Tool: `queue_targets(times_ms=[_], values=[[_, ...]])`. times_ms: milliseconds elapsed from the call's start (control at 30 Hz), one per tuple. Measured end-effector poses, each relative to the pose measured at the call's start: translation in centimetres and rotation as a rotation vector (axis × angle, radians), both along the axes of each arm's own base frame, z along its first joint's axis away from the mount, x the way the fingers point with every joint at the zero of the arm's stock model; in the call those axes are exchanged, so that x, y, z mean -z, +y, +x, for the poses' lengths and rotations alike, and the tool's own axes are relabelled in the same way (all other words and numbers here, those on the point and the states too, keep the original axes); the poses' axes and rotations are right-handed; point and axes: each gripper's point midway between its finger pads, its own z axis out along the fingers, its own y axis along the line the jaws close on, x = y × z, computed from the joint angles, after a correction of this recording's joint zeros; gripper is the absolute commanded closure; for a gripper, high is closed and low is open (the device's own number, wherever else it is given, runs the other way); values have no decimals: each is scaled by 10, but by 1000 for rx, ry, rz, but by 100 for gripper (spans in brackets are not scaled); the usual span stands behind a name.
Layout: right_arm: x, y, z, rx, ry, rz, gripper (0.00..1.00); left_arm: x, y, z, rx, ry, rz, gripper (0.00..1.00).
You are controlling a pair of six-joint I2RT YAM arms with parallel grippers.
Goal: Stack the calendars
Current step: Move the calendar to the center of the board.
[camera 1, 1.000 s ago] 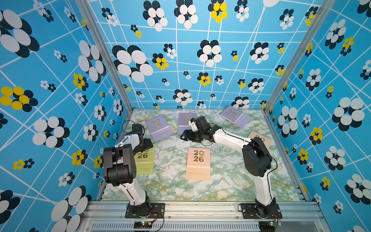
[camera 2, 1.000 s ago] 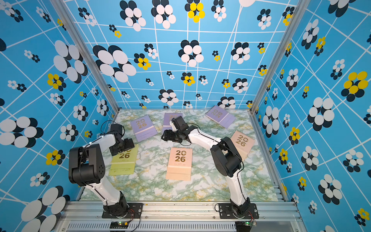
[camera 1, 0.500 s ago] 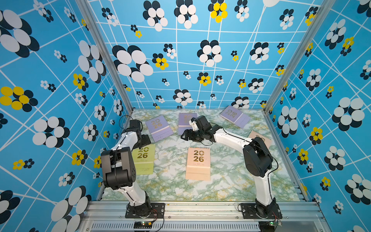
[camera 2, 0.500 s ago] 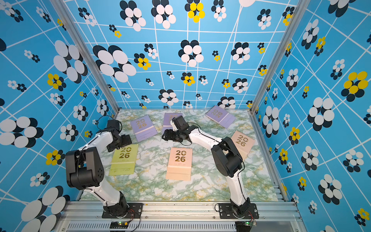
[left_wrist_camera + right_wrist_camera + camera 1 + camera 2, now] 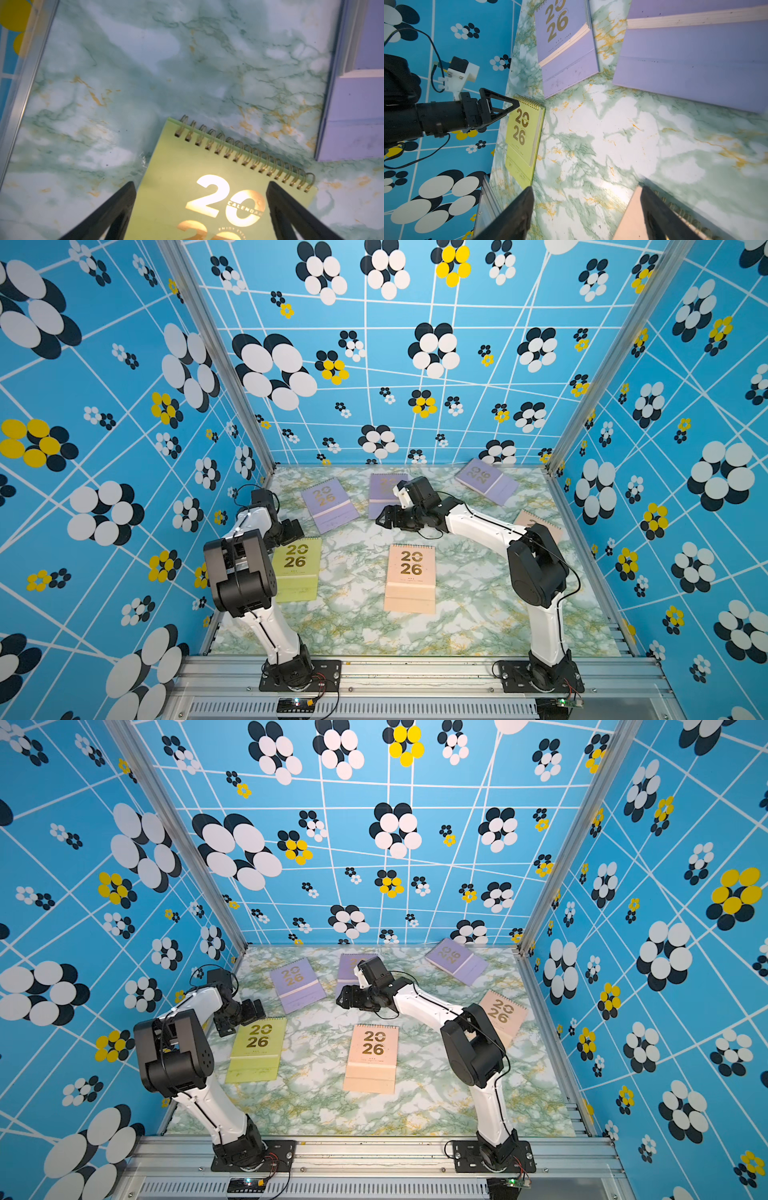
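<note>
Landmark: central peach calendar (image 5: 410, 578), flat on the marble table (image 5: 478, 605), spiral edge away from the arm bases, all four edges free.

Calendars, none stacked, each lying alone:
- yellow calendar (image 5: 297, 572): on the left arm's side of the landmark, with a lane of bare marble between them. Its outer long edge runs well clear of the left wall rail (image 5: 486, 199), so there is a strip of bare marble on that side.
- skewed lilac calendar (image 5: 330, 504): beyond the landmark, toward the left.
- middle lilac calendar (image 5: 380, 493): straight beyond the landmark, partly hidden by the right wrist.
- far lilac calendar (image 5: 486, 481): beyond the landmark toward the right, near the back wall (image 5: 415, 364).
- second peach calendar (image 5: 503, 1015): right of the landmark, near the right wall (image 5: 665, 489), partly behind the right arm (image 5: 536, 572).

Left gripper (image 5: 199, 184): jaws wide apart, nothing clamped, over the yellow calendar's spiral end. One jaw is off the cover's side edge over marble, the other above the cover by the spiral's end. Contact: cannot tell.

Right gripper (image 5: 586, 188): jaws apart, empty, over bare marble between the landmark and the middle lilac calendar.

Open room: the widest bare marble lies on the landmark's near side toward the front rail (image 5: 415, 668), and to its right.
</note>
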Motion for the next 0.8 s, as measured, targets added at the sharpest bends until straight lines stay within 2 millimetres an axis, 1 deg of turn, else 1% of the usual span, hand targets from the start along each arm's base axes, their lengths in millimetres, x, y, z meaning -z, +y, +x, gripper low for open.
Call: queue_targets(times_ms=[100, 200, 400, 800], values=[[-4, -1, -1, 0, -6, -1, 18, 0, 5, -2, -5, 6, 4, 0], [-6, -2, -1, 0, -7, -1, 18, 0, 7, 1, 8, 13, 10, 0], [-6, -2, -2, -2, -6, -5, 18, 17, 8, -2, 29, 66, -6, 1], [-5, -7, 2, 8, -6, -6, 18, 18, 6, 0, 50, 61, -14, 1]])
